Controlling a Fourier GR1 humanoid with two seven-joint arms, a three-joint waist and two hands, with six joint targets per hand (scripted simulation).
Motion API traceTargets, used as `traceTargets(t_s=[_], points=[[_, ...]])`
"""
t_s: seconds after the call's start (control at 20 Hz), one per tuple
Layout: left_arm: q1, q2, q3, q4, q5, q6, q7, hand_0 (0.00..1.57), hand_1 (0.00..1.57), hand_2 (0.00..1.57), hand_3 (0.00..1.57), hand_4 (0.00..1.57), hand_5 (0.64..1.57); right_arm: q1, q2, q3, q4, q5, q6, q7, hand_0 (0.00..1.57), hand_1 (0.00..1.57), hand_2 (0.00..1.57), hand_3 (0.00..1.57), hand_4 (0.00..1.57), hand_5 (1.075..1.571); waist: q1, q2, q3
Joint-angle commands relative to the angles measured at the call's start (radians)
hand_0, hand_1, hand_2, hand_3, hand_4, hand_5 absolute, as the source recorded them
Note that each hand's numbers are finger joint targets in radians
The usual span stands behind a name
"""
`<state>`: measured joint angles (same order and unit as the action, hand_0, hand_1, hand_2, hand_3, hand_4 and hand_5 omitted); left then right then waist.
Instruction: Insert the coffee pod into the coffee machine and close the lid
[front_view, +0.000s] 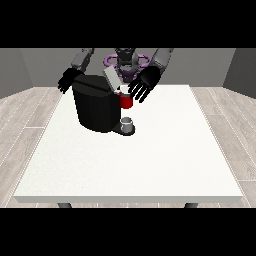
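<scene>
Spread, straight-fingered hand at the view's right (144, 84) — just beside the red pod holder (125, 101). Below it, boxy black coffee machine (95, 104), grey lid (112, 77) tilted open, small cup (127, 123). Hand at the view's left (67, 80) — fingers relaxed, holding nothing.

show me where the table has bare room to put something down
The white table is bare across its whole near half, in front of the coffee machine, and along the view's right side, beyond the cup. It is crowded at the far edge: machine, raised lid, both hands.
</scene>
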<state>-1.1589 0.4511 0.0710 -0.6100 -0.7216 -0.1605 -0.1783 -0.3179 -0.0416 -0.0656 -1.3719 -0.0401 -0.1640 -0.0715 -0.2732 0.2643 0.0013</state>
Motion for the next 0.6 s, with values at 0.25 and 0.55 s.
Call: traceTargets(t_s=[0.25, 0.55], points=[[-0.001, -0.044, -0.046, -0.023, -0.043, -0.046, 0.036, 0.0, 0.0, 0.0, 0.0, 0.0, 1.571, -0.026, -0.038, -0.058, 0.08, -0.028, 0.014, -0.006, 0.0, 0.0, 0.0, 0.0, 0.42, 1.571, 0.042, -0.037, -0.0007], [0.025, 0.024, -0.019, -0.01, -0.032, -0.08, -0.04, 0.0, 0.0, 0.0, 0.0, 0.0, 1.571, 0.035, 0.014, -0.011, 0.054, 0.018, -0.043, -0.021, 0.0, 0.0, 0.0, 0.0, 0.34, 1.571, 0.059, -0.053, -0.0012]])
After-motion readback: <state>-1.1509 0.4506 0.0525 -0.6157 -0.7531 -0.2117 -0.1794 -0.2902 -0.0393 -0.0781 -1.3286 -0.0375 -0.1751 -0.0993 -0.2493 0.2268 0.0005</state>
